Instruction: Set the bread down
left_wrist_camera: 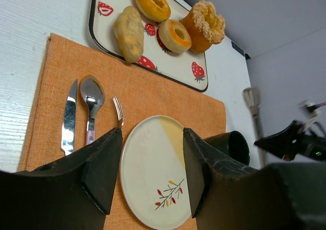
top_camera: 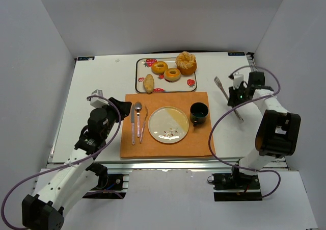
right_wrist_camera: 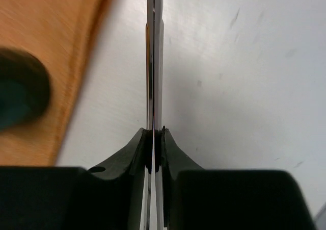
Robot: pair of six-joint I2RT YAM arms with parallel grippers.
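Our right fingers [right_wrist_camera: 133,156] pinch the tongs [right_wrist_camera: 154,61] closed; left fingers [left_wrist_camera: 102,174] hang open. The bread [top_camera: 172,74] sits untouched on the tray [top_camera: 175,86], so next we probably carry the tongs over it.

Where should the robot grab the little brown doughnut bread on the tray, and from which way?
From straight above, I'd say: the bread lies flat on the tray, hole up. Pinch the ring's near side, one tip in the hole and one outside, because the big bun and the yellow ring crowd its far side. The right gripper is shut on tongs, likely for this.
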